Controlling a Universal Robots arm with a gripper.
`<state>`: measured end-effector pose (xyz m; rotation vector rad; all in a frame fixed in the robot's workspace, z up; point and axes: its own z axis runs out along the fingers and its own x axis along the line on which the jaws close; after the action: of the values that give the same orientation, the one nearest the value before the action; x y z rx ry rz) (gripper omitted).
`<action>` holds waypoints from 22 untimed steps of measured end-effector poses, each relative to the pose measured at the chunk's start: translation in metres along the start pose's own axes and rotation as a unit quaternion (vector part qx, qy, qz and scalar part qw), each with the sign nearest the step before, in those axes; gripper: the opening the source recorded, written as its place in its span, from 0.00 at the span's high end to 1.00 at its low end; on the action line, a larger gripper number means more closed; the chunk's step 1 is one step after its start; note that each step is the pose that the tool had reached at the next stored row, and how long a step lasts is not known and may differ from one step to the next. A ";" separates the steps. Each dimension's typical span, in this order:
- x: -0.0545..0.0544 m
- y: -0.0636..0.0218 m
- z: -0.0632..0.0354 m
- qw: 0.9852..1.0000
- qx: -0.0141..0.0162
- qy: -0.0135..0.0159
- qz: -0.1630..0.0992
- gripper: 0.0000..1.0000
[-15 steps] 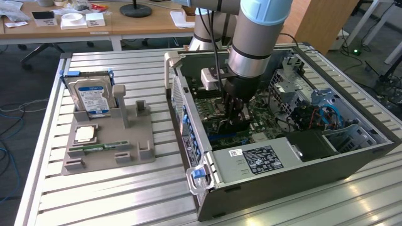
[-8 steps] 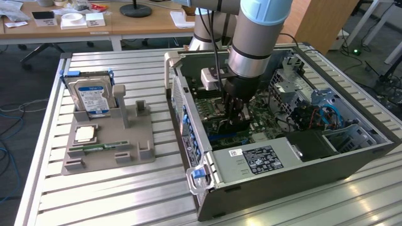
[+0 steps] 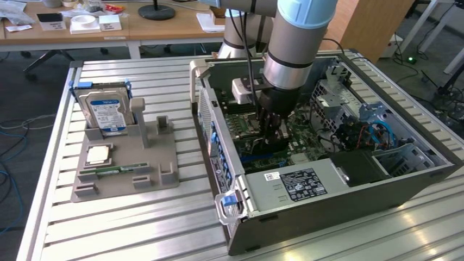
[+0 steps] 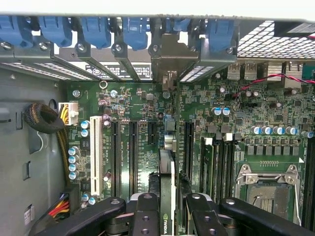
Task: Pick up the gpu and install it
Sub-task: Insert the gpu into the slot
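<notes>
We've got the arm (image 3: pixel 290 60) reaching straight down mid-frame, gripper (image 4: pixel 167 216) pinching the thin green card (image 4: pixel 166 187) edge-on over the board (image 4: pixel 246 147).

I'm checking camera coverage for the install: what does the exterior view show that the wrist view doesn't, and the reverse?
Exterior view alone: the grey parts tray on the slatted metal table, with the silver hard drive with blue-white label standing in it, and the arm's grey wrist above the open black computer case.

Wrist view alone: the white expansion slot, the blue slot-cover clips and the metal CPU socket frame.

Both: the green motherboard, and the black gripper shut on the thin green gpu, held edge-on over the slots.
</notes>
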<state>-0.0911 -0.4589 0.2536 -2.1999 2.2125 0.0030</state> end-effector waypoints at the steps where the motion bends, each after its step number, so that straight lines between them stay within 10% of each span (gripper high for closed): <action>1: 0.000 0.0000 -0.0001 1.000 0.000 0.000 0.000 0.75; 22: 0.000 0.0000 -0.0018 1.000 0.000 0.000 0.006 0.75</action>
<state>-0.0911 -0.4589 0.2554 -2.1859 2.2267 0.0027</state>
